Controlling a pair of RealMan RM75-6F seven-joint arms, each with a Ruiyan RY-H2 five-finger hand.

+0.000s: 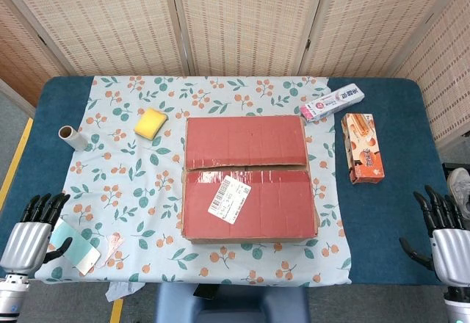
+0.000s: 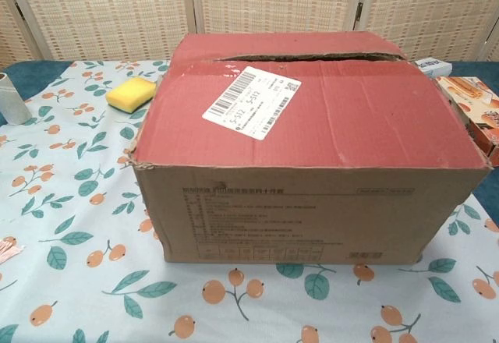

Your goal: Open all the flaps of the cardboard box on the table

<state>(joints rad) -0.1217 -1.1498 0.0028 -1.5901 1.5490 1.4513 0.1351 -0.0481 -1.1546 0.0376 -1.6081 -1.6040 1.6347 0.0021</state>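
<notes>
A cardboard box [image 1: 248, 180] with a red top stands in the middle of the table, and it fills the chest view as the box [image 2: 312, 148]. Its two top flaps lie closed, meeting at a seam [image 1: 246, 168] across the middle; the seam [image 2: 312, 60] gapes slightly. A white shipping label [image 1: 229, 199] is stuck on the near flap. My left hand [image 1: 29, 233] hovers at the near left table edge, fingers apart and holding nothing. My right hand [image 1: 443, 229] hovers at the near right edge, likewise spread and empty. Neither hand touches the box.
A yellow sponge [image 1: 150, 123] and a small roll [image 1: 73, 138] lie left of the box. A white tube box [image 1: 334, 103] and an orange snack box [image 1: 363, 147] lie to its right. A pale blue card [image 1: 73, 245] sits beside my left hand on the floral tablecloth [image 1: 125, 183].
</notes>
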